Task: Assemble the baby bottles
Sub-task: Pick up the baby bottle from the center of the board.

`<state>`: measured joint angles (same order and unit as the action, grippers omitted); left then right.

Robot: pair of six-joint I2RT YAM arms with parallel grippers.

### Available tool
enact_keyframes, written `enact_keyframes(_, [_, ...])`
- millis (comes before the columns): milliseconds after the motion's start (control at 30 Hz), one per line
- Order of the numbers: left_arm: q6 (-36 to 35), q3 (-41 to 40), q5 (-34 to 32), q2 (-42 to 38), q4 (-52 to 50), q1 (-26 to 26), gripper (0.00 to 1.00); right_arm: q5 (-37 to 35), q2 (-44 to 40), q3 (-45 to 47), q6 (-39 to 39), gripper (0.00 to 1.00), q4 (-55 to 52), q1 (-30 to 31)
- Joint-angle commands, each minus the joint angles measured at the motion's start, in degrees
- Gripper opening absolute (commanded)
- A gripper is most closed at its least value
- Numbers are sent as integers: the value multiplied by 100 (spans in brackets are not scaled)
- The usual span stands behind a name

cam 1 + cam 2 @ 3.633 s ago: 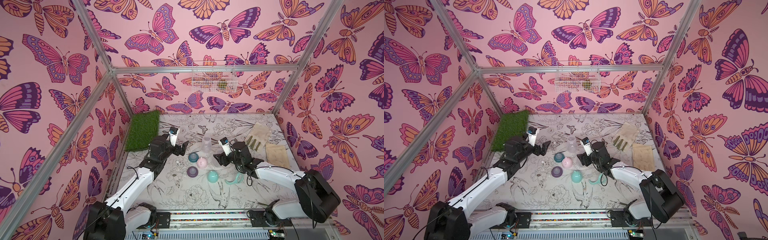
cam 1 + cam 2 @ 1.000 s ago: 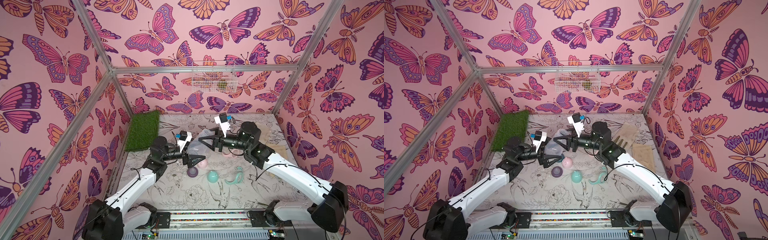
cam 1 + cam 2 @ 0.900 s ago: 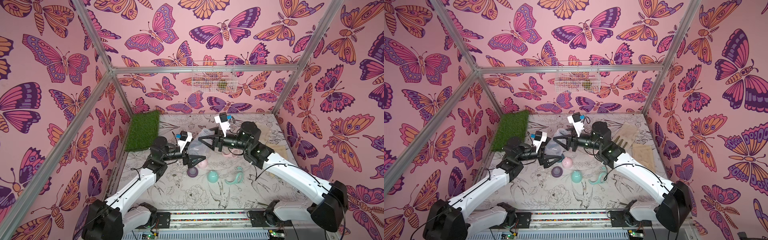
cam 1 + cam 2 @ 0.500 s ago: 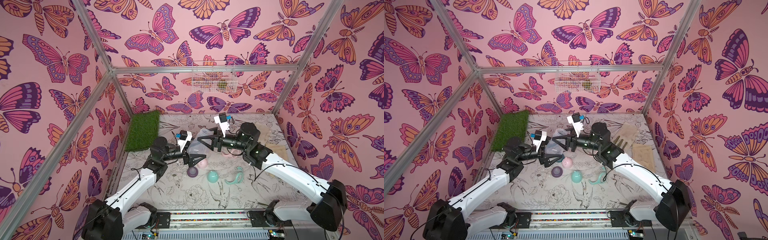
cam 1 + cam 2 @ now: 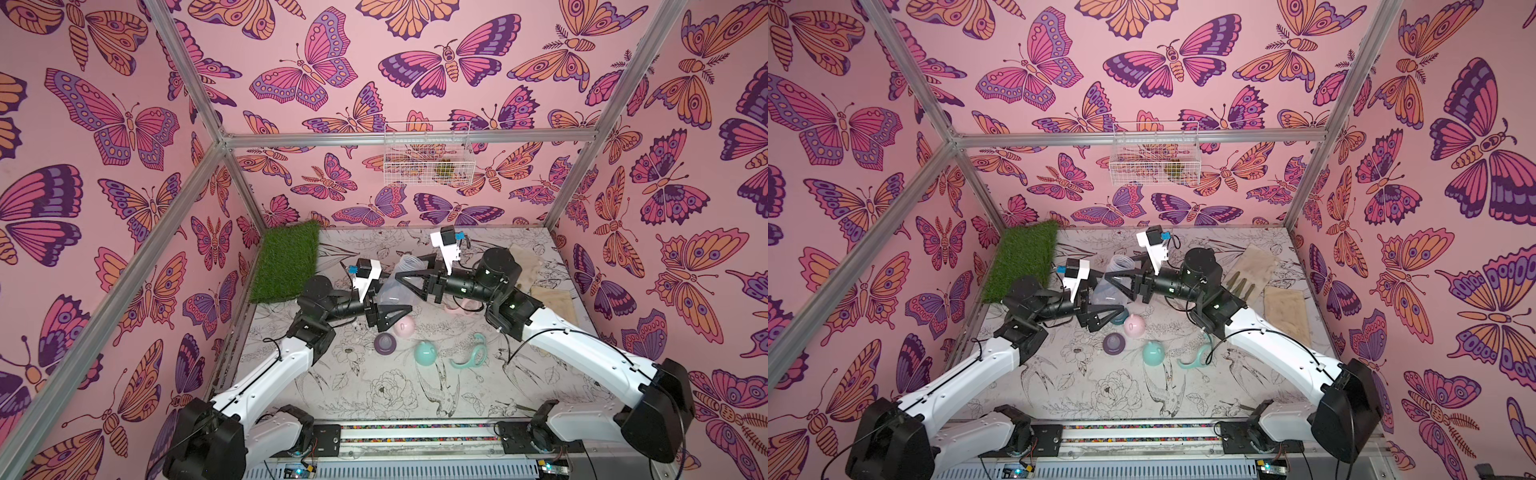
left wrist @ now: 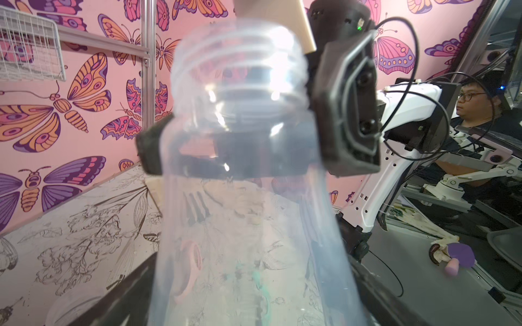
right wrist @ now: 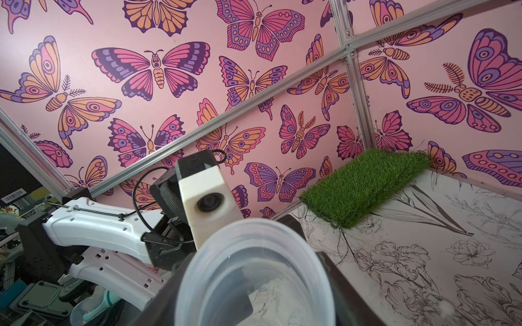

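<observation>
Clear bottle (image 5: pixel 390 289): your right gripper (image 5: pixel 405 280) clamps its shoulder in the air, probably for handover.
Left gripper (image 5: pixel 392 298): jaws around the base, unclear whether pinching; if not, you should close next.

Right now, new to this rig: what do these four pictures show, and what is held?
Two white robot arms, each ending in a black two-fingered tool. Two pictures look down from one overhead camera pair; two come from wrist cameras. The right tool grips a small clear plastic bottle in the air. The left tool flanks its base; whether it pinches is unclear. On the flower-printed table lie a pink dome cap, a teal dome cap, a purple round collar and a teal twin-handled ring.
</observation>
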<state>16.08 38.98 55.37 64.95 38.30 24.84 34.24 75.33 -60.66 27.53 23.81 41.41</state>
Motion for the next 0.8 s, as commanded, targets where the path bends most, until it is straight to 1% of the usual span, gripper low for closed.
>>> enact_keyframes(0, [141, -73, 229, 42, 491, 69, 98, 57, -89, 47, 127, 0, 177, 56])
enact_keyframes(233, [159, -75, 368, 122, 548, 100, 99, -31, -178, 47, 75, 0, 210, 53])
enact_keyframes(600, [216, -98, 299, 243, 585, 117, 99, -237, -334, 97, 6, 0, 347, 59])
enact_keyframes(767, [433, -57, 290, 290, 837, 148, 99, -286, -328, 195, 26, 0, 564, 61])
